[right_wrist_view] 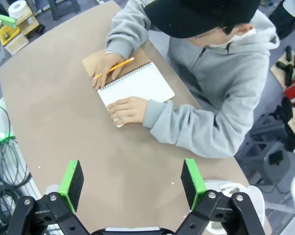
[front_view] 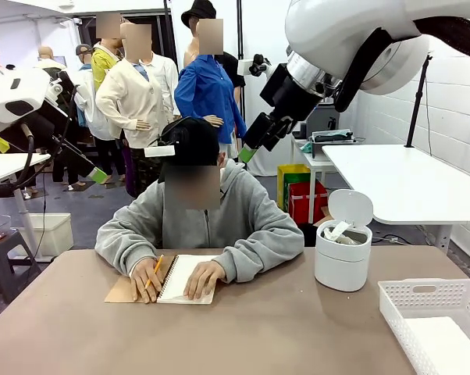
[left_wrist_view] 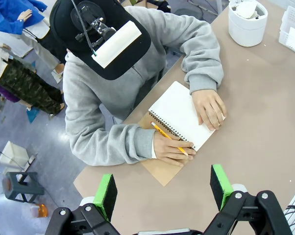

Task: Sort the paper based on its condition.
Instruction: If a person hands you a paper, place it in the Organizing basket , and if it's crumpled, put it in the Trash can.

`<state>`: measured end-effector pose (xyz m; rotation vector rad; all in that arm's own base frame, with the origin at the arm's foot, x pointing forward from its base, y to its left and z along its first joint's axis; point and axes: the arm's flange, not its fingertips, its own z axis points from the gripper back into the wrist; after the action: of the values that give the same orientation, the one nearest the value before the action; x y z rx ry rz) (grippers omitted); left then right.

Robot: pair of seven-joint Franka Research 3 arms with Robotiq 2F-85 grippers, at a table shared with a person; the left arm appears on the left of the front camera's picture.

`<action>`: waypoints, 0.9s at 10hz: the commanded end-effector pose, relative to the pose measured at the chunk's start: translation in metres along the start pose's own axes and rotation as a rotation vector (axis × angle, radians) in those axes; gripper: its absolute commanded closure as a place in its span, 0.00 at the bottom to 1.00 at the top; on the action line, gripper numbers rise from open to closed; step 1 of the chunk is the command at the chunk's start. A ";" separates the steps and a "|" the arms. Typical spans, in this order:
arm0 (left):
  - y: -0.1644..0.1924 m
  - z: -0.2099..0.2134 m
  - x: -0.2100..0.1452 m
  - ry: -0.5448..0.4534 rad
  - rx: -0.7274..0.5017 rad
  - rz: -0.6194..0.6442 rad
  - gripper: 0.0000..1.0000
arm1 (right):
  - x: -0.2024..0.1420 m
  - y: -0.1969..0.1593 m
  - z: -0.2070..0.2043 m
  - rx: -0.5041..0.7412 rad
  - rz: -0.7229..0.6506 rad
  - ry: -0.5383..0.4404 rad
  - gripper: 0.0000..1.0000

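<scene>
Front view: a flat white paper sheet (front_view: 447, 348) lies in the white slotted plastic basket (front_view: 422, 295), crumpled paper (front_view: 338, 232) in the round white lidded bin (front_view: 340, 269). Wrist views: left gripper (left_wrist_view: 162, 188) and right gripper (right_wrist_view: 133, 182), jaws spread and empty.

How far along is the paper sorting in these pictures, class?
Done, apparently: a flat sheet lies in the basket and crumpled paper shows in the open bin. In hand: nothing; the left gripper and right gripper hang open above the table. Left: the person holds a pencil at the notebook, so more pages may follow.
</scene>
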<state>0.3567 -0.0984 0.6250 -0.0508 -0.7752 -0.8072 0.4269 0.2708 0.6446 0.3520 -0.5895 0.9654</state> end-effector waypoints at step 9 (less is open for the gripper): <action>0.001 0.000 -0.001 -0.001 0.000 0.002 0.00 | 0.003 -0.001 -0.001 -0.006 0.001 0.003 0.00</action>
<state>0.3567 -0.0984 0.6250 -0.0508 -0.7752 -0.8072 0.4269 0.2708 0.6446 0.3520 -0.5895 0.9654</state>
